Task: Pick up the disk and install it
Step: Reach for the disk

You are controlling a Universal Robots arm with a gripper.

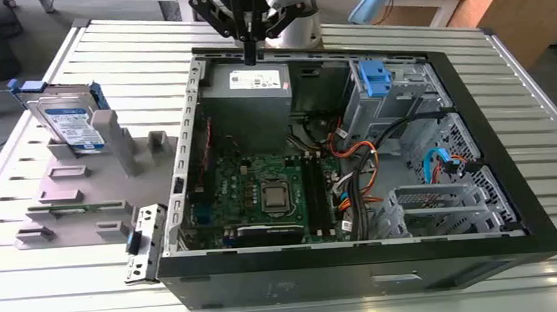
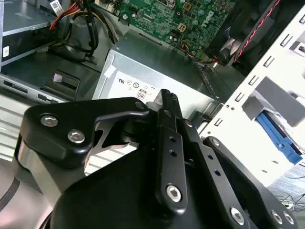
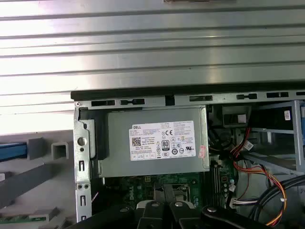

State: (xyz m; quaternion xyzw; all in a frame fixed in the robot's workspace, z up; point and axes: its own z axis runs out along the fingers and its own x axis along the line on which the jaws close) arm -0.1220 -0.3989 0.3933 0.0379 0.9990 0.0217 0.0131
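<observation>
The disk (image 1: 68, 126) stands on edge in a grey holder (image 1: 82, 171) on the table (image 1: 113, 43), at the exterior view's left, outside the computer case (image 1: 359, 272) and well apart from the gripper (image 1: 251, 57). It looks stiff, fairly heavy and sensitive to knocks, with smooth metal faces. The blue rails (image 1: 28, 86) along its edges seem the safest place to hold it. The gripper hangs over the power supply (image 1: 248, 101), jaws together and holding nothing.

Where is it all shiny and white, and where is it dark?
In the first wrist view, the ribbed metal table glares, nearly white in places; in the second wrist view, the black gripper looks dark while the perforated metal frame washes out; in the exterior view, light is even, with shade inside the computer case around the power supply.
</observation>
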